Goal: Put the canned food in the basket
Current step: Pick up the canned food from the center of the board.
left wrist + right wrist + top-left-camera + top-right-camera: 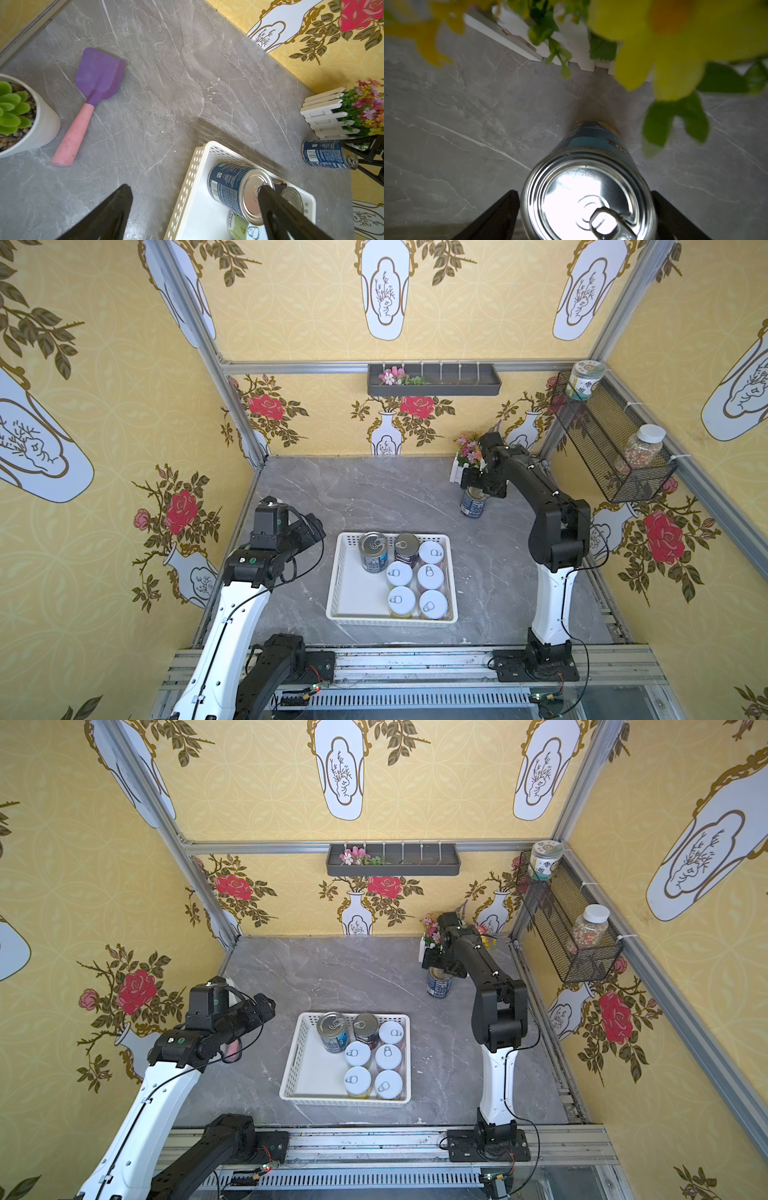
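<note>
The white perforated basket [345, 572] [307, 1065] [187, 187] sits mid-table. It holds two taller cans, one blue [372, 551] [232, 187] and one dark red [406, 547], plus several short white-lidded cans [432, 603]. Another blue can [473, 504] [439, 984] [324, 153] [588, 187] stands on the table at the back right. My right gripper [478, 485] [586, 194] is over it, open, with one finger on each side of its metal top. My left gripper [307, 531] [195, 187] hangs open and empty above the table, left of the basket.
A white-fenced flower planter [467, 456] [328, 116] stands just behind the loose can, its blooms brushing the right wrist. A purple spatula [91, 93] and a potted succulent [20, 116] lie left of the basket. On the walls hang a grey tray [432, 381] and a wire-mesh basket [611, 439] holding jars.
</note>
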